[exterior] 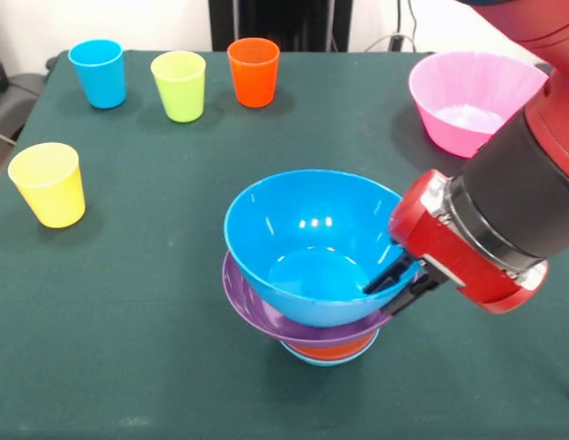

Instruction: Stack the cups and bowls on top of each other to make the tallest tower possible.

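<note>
hand (400, 282) pinching rim of blue bowl (307, 247); bowl sits tilted atop purple bowl (257, 307) on worktop (128, 321). no readable writing or labels.

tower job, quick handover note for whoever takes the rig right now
Gripper: at the deep blue bowl's rim, one finger inside and one outside; whether it is clamped cannot be told.
Tower: from the bottom, light-blue bowl, orange bowl, purple bowl, deep blue bowl on top.
Not yet stacked: pink bowl at the far side; blue cup, lime green cup and orange cup in a far row; yellow cup alone, nearer.
Left: pink bowl and all four cups.
</note>
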